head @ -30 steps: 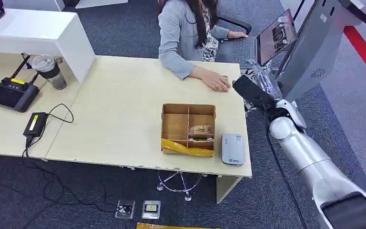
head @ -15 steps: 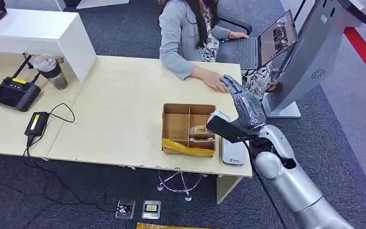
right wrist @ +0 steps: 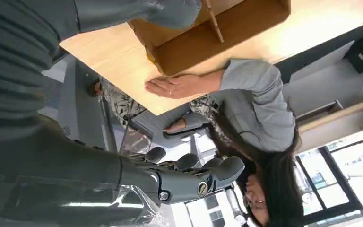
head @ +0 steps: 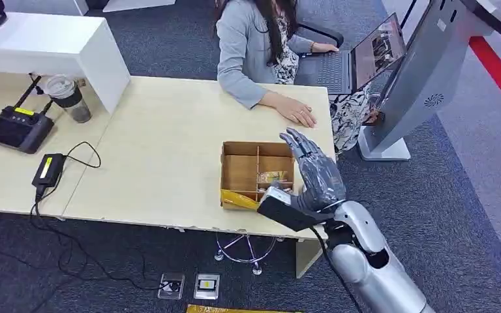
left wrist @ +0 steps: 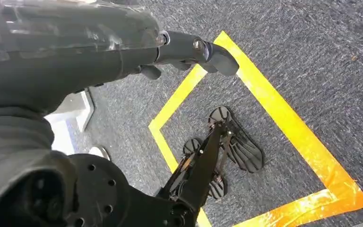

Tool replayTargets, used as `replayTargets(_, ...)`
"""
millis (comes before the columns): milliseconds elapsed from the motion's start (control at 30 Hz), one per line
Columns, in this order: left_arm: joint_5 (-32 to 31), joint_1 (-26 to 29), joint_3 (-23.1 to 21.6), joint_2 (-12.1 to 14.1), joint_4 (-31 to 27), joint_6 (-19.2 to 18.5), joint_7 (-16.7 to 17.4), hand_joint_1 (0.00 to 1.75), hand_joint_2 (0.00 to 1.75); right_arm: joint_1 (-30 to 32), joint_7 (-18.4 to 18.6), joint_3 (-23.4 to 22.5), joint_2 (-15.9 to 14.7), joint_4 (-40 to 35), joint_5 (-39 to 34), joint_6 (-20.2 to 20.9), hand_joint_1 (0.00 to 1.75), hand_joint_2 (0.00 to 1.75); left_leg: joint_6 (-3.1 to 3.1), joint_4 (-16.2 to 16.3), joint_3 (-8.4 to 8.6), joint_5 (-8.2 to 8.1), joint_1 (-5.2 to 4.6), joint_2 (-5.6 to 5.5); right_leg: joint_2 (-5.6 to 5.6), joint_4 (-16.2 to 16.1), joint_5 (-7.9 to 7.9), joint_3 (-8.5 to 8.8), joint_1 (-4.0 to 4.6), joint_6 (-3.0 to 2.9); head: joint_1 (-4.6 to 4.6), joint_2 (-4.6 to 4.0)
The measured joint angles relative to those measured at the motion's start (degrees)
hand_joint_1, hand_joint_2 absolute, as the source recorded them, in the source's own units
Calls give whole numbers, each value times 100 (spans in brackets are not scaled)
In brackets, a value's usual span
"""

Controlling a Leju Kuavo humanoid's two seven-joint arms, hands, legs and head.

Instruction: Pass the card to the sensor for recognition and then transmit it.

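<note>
An open cardboard box (head: 241, 171) with dividers stands near the table's front right corner. A small pale card-like item (head: 274, 177) lies in its right middle compartment. My right hand (head: 316, 173) hovers over the box's right edge, fingers spread and holding nothing; it hides the table just right of the box. In the right wrist view my right hand (right wrist: 137, 182) shows the same spread fingers, with the box (right wrist: 217, 40) beyond them. My left hand (left wrist: 123, 54) hangs over the carpet with fingers stretched out, empty.
A person in a grey jacket (head: 244, 45) sits at the table's far side, one hand (head: 297, 114) flat on the tabletop near the box. A laptop (head: 365, 59) and grey kiosk (head: 421, 72) stand at the right. A controller (head: 18, 129), cup (head: 68, 98) and charger (head: 49, 168) lie at the left.
My right arm has swung in from beside the table's right end toward me and leftward, over the box's right edge. The hand now covers the white reader.
</note>
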Motion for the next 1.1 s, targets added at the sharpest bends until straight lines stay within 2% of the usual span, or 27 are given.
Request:
replayTargets(333, 37, 0, 0, 0, 0, 46, 59, 0, 0, 212, 516, 79, 133, -63, 518, 105, 0, 175, 0, 0, -1, 0, 0, -1, -1, 0, 0, 0, 0, 0, -2, 0)
replayTargets(533, 39, -5, -2, 0, 0, 37, 59, 0, 0, 218, 717, 85, 260, 69, 790, -95, 0, 175, 0, 0, -2, 0, 0, -1, -1, 0, 0, 0, 0, 0, 0, 0)
replayTargets(733, 39, -9, -2, 0, 0, 22, 59, 0, 0, 171, 736, 85, 398, 424, 957, -299, 0, 175, 0, 0, -2, 0, 0, -1, 0, 0, 0, 0, 0, 0, 0, 0)
replayTargets(1100, 74, -11, -4, 4, 0, -31, 57, 0, 0, 23, 599, 90, 793, 1207, 933, -275, 0, 175, 0, 0, -3, 0, 0, -1, -1, 1, 0, -1, 0, 0, 0, 0)
